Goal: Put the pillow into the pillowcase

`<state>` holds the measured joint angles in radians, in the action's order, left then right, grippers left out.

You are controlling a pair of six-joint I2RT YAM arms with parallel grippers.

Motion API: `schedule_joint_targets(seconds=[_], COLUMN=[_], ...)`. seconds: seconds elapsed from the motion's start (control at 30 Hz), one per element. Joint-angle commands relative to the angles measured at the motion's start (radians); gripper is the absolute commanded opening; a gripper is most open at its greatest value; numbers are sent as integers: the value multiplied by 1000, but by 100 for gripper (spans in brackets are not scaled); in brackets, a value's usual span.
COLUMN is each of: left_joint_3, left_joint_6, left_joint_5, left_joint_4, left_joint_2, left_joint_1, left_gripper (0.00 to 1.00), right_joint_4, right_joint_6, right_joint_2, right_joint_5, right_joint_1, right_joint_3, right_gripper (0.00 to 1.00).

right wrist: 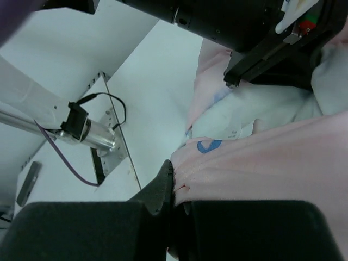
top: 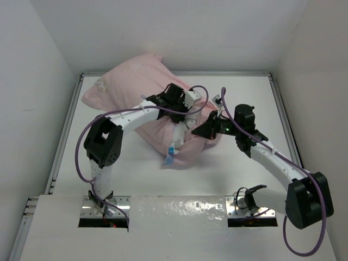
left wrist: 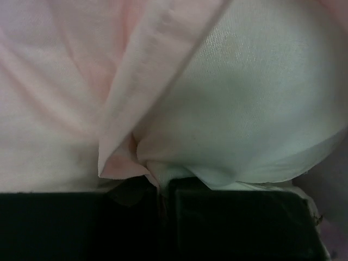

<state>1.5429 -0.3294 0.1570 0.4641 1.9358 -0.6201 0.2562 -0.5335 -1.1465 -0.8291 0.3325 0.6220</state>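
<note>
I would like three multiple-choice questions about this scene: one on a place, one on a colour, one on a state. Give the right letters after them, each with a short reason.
1. Where is the blue tag?
A. at the near end of the pillow
B. at the table's far left corner
C. on the right arm's base

2. Which colour does the pillowcase show outside?
A. green
B. pale pink
C. black

3. How is the right gripper?
A. wide open above bare table
B. resting at its base
C. shut on the pillowcase

Answers: 1 A, the top view shows it there; 2 B, every view shows pale pink cloth; 3 C, its wrist view shows it pinching pink fabric.
</note>
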Motion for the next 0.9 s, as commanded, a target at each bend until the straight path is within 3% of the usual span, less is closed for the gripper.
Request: schedule_joint_targets(seconds=[0.0, 0.07, 0.17, 0.2, 0.23, 0.33, 0.47, 0.6, 0.73, 0.83, 0.87], left_joint_3=[23, 150, 271, 301, 331, 390, 303, 87, 11, -27, -46], left_joint_6=[10, 15, 20, 17, 0, -56, -103, -80, -53, -60, -65], left_joint_5=[-2, 84, 222, 252, 300, 309, 198, 125, 84, 130, 157], left_joint_4=[-50, 59, 128, 151, 175, 304, 399, 345, 265, 222, 194], left_joint_2=[80, 118, 91, 78, 66, -18, -87, -123, -101, -78, -57], left_joint_1=[8, 28, 77, 95, 100, 92, 21, -47, -61, -61, -61], left_gripper=[3, 14, 40, 54, 60, 79, 88, 100, 100, 99, 88], right_joint_4=[178, 125, -15, -43, -49, -43, -43, -44, -67, -87, -97], right_joint_6=[-98, -44, 22, 27, 30, 6, -14, -22, -29, -22, -13], right_joint_2=[-10, -13, -18, -18, -19, -24, -36, -50, -52, -38, -30], right_joint_5=[-136, -49, 47, 109, 129, 196, 232, 231, 231, 242, 242], right_joint_1=[-3, -7, -9, -10, -13, -13, -15, -15, -15, -13, -15], right_joint_3=[84, 87, 111, 110, 108, 94, 102, 105, 107, 99, 99], right_gripper=[0, 0, 0, 0, 0, 0, 0, 0, 0, 0, 0])
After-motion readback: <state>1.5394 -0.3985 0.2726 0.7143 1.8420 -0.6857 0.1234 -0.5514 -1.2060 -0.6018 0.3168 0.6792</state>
